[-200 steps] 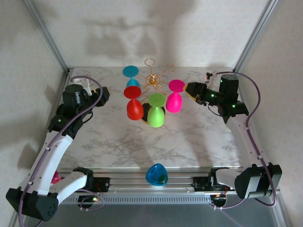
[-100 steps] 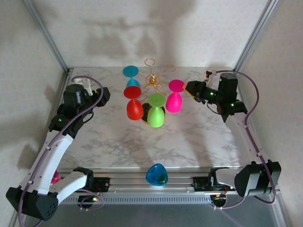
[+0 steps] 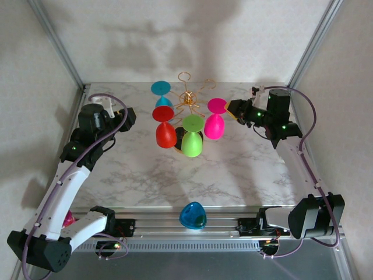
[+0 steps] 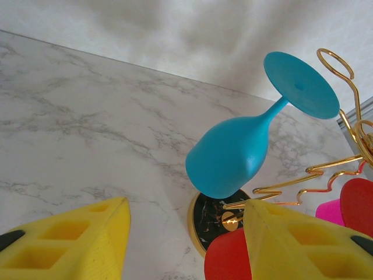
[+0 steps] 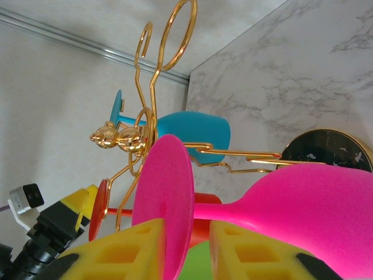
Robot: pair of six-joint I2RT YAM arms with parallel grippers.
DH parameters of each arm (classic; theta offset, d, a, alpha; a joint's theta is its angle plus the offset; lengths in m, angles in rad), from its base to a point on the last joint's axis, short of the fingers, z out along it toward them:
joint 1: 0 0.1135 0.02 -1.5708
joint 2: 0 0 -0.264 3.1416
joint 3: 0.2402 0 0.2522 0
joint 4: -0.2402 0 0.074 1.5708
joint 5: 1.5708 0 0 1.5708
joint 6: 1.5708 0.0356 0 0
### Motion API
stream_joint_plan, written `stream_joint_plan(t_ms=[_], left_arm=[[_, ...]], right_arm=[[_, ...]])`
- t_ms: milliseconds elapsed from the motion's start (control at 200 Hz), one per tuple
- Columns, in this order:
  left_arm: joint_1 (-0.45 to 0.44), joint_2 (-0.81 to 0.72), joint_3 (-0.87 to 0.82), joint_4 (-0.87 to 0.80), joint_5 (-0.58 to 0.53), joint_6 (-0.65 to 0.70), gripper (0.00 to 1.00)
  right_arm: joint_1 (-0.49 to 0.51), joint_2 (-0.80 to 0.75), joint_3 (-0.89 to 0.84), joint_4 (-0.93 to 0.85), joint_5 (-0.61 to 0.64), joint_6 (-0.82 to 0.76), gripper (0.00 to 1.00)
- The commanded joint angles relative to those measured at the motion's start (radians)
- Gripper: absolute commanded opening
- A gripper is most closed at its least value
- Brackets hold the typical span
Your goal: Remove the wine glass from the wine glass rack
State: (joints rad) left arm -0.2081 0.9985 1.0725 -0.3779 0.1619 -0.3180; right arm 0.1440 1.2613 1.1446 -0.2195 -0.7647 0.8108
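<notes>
Pink wine glass point(image 3: 214, 123) hangs bowl-down from wine glass rack point(image 3: 187, 98), 4 o'clock arm. Right gripper point(image 5: 183, 251) at 3 o'clock, jaws part-spread astride its foot, not clamped; likely lining up to slide it off. Left gripper point(image 3: 129, 115) at 9 o'clock, spread, empty, standing off.

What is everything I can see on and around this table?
Table: one, white marble, under everything.
Rack: one, gold wire with black base, back centre of table.
Teal glass: one, hanging upside down, rack's back left.
Red glass: one, hanging, front left.
Green glass: one, hanging, front.
Pink glass: one, hanging, right side.
Blue glass: one, at the table's near edge.
Left gripper: one, yellow fingers, open, left of rack.
Right gripper: one, yellow fingers either side of pink glass's foot.
</notes>
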Motion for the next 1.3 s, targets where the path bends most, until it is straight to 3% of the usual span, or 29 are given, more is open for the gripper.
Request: stream_joint_plan(t_ms=[0,496,951,1296], left_arm=[[-0.006,-0.003,0.020,0.025,0.007,0.013,0.54],[-0.007,-0.006,0.030,0.028,0.003,0.022,0.54],[-0.007,-0.004,0.052,0.025,0.011,0.024,0.53],[-0.007,0.002,0.071,0.017,0.018,0.025,0.53]], right_arm=[[0.012,0.006,0.030,0.040,-0.031,0.011,0.23],[0.011,0.002,0.025,0.055,-0.029,0.042,0.00],[0.012,-0.005,0.044,0.129,-0.079,0.191,0.00],[0.014,-0.008,0.064,0.116,-0.095,0.206,0.00]])
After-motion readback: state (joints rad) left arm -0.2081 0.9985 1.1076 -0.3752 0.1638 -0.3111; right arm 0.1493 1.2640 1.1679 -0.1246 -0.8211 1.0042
